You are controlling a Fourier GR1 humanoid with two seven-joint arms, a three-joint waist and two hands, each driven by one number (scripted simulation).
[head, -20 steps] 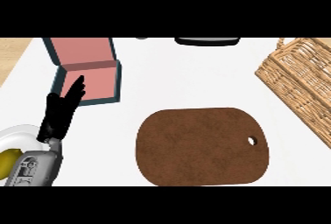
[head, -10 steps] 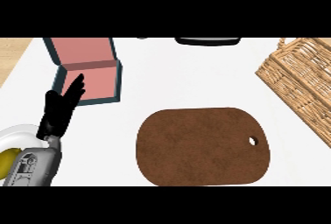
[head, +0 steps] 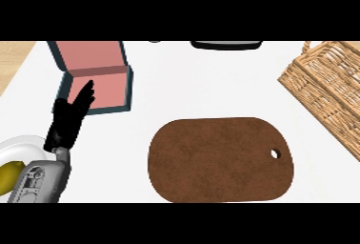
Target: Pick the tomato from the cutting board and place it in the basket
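Note:
The brown cutting board [head: 219, 158] lies on the white counter at centre, with nothing on its top. No tomato shows anywhere in the view. The wicker basket [head: 329, 93] stands at the right edge, partly cut off, and its inside is partly visible. My left hand [head: 69, 120] rests at the left with its fingers straight and pointing up, holding nothing, well left of the board. My right hand is out of the picture.
An open pink box with a dark teal rim [head: 96, 75] sits at the upper left, just beyond my left fingertips. A white plate [head: 20, 147] holding a yellow fruit [head: 8, 175] is at the lower left. A dark object [head: 226, 45] shows at the top edge.

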